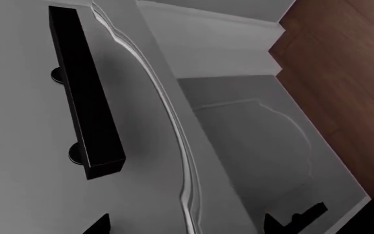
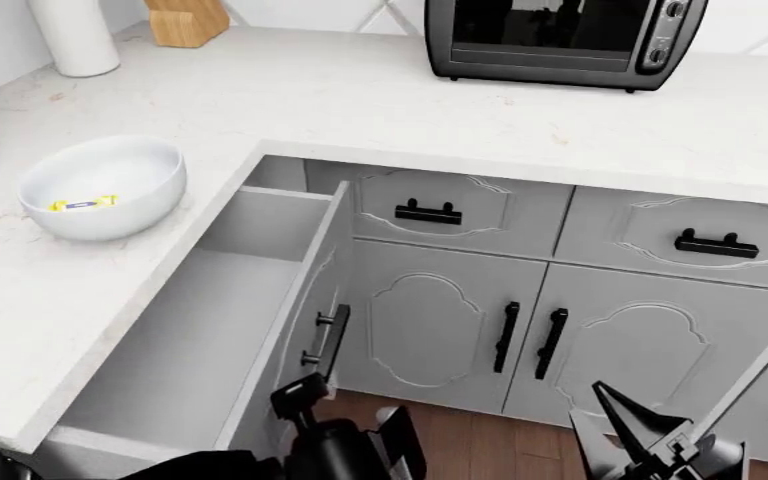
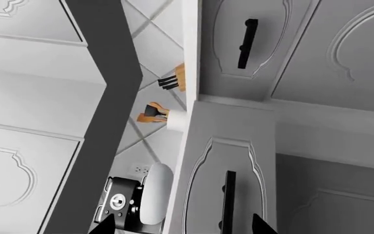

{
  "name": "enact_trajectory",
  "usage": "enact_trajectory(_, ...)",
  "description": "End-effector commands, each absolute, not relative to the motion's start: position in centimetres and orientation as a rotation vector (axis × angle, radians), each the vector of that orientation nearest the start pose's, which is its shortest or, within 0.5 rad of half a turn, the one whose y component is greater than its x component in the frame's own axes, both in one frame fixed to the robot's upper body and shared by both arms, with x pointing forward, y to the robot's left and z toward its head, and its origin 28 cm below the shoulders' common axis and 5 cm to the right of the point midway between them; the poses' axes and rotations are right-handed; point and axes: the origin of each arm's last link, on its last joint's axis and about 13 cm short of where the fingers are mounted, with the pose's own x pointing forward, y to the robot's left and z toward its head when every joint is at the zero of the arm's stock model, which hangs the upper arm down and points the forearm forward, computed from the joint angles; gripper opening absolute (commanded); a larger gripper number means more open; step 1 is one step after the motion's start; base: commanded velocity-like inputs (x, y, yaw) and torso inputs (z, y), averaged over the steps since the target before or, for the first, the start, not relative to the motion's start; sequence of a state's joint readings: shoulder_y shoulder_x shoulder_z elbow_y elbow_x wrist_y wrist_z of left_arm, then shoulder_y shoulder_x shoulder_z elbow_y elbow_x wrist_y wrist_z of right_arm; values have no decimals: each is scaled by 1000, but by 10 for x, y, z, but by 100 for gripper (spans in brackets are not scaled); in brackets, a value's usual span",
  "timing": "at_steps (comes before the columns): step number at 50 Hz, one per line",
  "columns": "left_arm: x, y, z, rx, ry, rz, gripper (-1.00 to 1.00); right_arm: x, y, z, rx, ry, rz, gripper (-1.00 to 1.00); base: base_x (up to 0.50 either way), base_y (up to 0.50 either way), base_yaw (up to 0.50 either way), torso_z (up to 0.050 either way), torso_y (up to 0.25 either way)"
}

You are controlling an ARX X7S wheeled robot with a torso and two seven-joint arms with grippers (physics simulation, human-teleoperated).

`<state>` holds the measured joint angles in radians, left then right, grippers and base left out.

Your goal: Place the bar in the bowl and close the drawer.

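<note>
The white bowl [image 2: 101,185] sits on the counter at the left, with the yellow bar [image 2: 81,204] lying inside it. The grey drawer [image 2: 184,340] stands pulled wide open below the counter corner, its inside bare. Its curly front carries a black handle [image 2: 327,338], which also shows in the left wrist view [image 1: 86,92]. My left gripper [image 2: 307,395] is low beside the drawer front, just below the handle. It is open [image 1: 187,226] and empty, its jaws outside the drawer, before the front's outer face. My right gripper [image 2: 638,430] is low at the right, open [image 3: 183,225] and empty, facing the cabinet doors.
A black toaster oven [image 2: 564,35] stands at the back of the counter. A tall white cylinder holder [image 2: 75,35] and a knife block [image 2: 187,20] stand at the back left. Closed cabinet doors with black handles [image 2: 507,337] face me above the wood floor [image 2: 491,440].
</note>
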<state>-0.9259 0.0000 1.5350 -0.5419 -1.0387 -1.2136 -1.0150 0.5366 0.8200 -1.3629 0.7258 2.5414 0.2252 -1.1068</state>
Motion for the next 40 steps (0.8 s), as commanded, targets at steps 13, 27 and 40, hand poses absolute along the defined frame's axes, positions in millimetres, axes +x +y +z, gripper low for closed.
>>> enact_trajectory(13,263,120,16,1247,840,-53,100,196,-244,-26,1480,263,531,100,0,0,0,0,0)
enact_trajectory(27,275,132,12,1176,903,-52,100,195,-243,-27,1480,262,532,100,0,0,0,0,0)
enact_trajectory(40,285,145,11,1141,955,-19,100,193,-242,-27,1481,261,532,100,0,0,0,0,0)
